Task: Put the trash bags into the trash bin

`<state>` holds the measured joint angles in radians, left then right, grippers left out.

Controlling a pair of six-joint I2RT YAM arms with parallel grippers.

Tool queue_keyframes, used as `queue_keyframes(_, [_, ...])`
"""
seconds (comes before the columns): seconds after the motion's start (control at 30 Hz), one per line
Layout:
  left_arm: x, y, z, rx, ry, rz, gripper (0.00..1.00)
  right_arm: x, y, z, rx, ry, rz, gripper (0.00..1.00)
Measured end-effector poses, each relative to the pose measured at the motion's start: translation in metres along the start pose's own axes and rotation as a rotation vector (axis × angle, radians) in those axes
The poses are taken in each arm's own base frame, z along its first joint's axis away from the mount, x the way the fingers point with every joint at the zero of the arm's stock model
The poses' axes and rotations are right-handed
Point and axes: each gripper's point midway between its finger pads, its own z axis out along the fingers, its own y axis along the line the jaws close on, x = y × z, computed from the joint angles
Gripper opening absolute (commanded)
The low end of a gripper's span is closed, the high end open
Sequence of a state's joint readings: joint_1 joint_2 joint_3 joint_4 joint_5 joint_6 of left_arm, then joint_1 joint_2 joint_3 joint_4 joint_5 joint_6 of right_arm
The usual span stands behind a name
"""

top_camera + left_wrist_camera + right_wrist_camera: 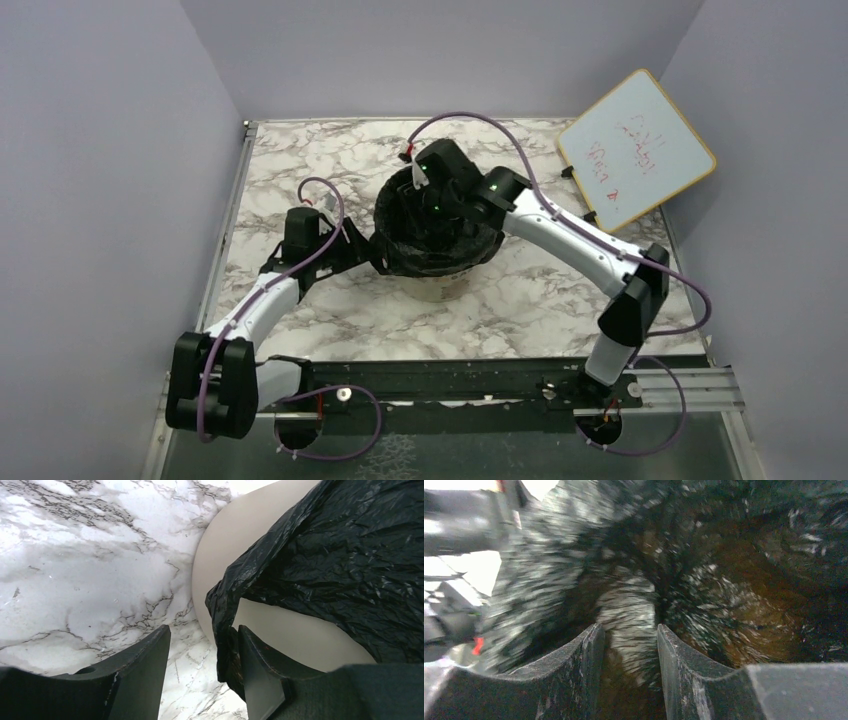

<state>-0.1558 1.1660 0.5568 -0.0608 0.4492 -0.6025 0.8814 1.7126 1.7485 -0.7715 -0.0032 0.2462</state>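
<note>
The beige trash bin stands mid-table. A black trash bag lines it and drapes over its rim. My left gripper is open at the bin's left side. In the left wrist view the bag hangs over the bin's wall. A hanging fold of the bag lies between the left gripper's jaws, against the right finger. My right gripper reaches down inside the bin. In the blurred right wrist view its jaws stand apart, with crinkled bag plastic all around and between them.
A white board with a yellow frame leans at the back right corner. Grey walls close in the marble table on the left, back and right. A black rail runs along the near edge.
</note>
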Motion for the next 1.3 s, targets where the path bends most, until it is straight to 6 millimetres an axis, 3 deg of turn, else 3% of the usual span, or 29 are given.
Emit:
queue_keyframes(0.13, [-0.002, -0.005, 0.002, 0.028, -0.004, -0.001, 0.54, 0.034, -0.020, 0.029, 0.095, 0.134, -0.029, 0.48])
queue_keyframes(0.37, [0.002, -0.004, 0.010, 0.051, 0.018, -0.022, 0.53, 0.064, -0.032, 0.044, 0.123, 0.215, -0.045, 0.48])
queue_keyframes(0.63, [0.004, -0.005, 0.013, 0.075, 0.019, -0.047, 0.51, 0.111, -0.043, 0.075, 0.152, 0.338, -0.048, 0.48])
queue_keyframes(1.07, [0.007, -0.005, 0.019, 0.095, 0.026, -0.090, 0.49, 0.133, -0.047, 0.092, 0.156, 0.379, -0.036, 0.49])
queue_keyframes(1.3, [0.006, -0.007, 0.020, 0.109, 0.029, -0.085, 0.42, 0.114, -0.041, 0.086, 0.144, 0.332, -0.026, 0.49])
